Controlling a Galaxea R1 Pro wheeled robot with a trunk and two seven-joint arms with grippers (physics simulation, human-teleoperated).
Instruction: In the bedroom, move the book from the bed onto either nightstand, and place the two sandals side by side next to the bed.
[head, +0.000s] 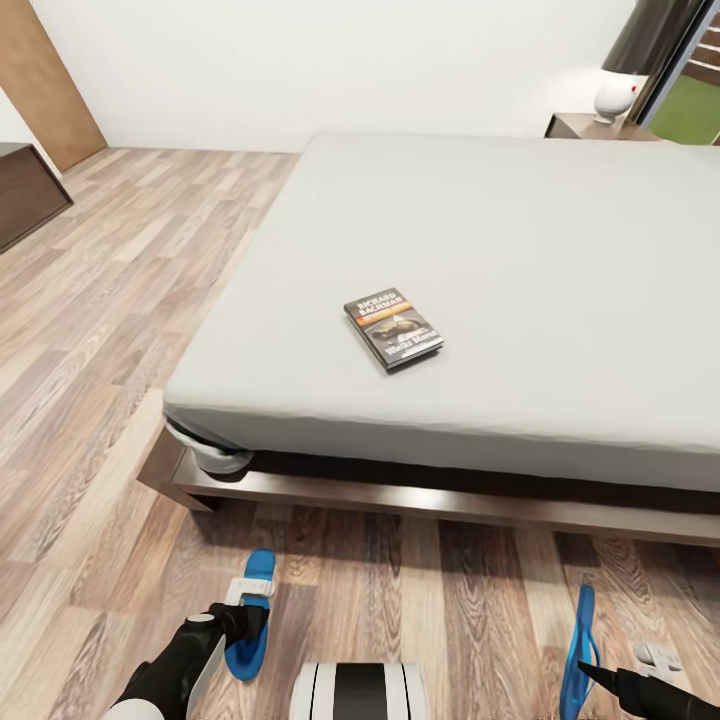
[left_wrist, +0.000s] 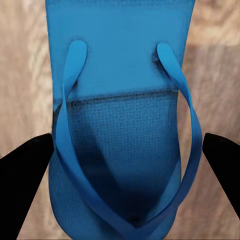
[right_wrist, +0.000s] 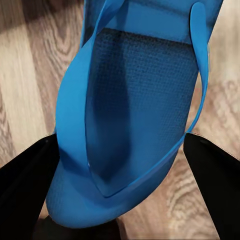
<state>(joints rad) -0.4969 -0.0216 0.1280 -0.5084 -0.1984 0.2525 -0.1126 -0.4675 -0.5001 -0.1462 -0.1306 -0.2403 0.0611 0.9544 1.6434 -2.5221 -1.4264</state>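
Observation:
The book (head: 393, 330), black and orange, lies flat on the pale mattress of the bed (head: 560, 260), near its front edge. One blue sandal (head: 255, 580) (left_wrist: 125, 65) is held above the floor before the bed. My left gripper (head: 246, 618) (left_wrist: 127, 160) is shut on it, with a black finger (left_wrist: 25, 175) at each edge. The other sandal (head: 579, 640) (right_wrist: 135, 100) is held tilted in the air at the lower right. My right gripper (head: 592, 672) (right_wrist: 120, 165) is shut on it, with its fingers (right_wrist: 210, 180) pressed against both sides. The nightstand (head: 578, 126) stands beyond the bed's far right corner.
A white lamp (head: 616, 95) sits on the nightstand by the dark-framed window. A long dark cabinet (head: 25, 190) and a wooden door (head: 45, 85) stand at the far left. The dark bed frame (head: 420, 497) juts out low. My base (head: 358, 690) is between the sandals.

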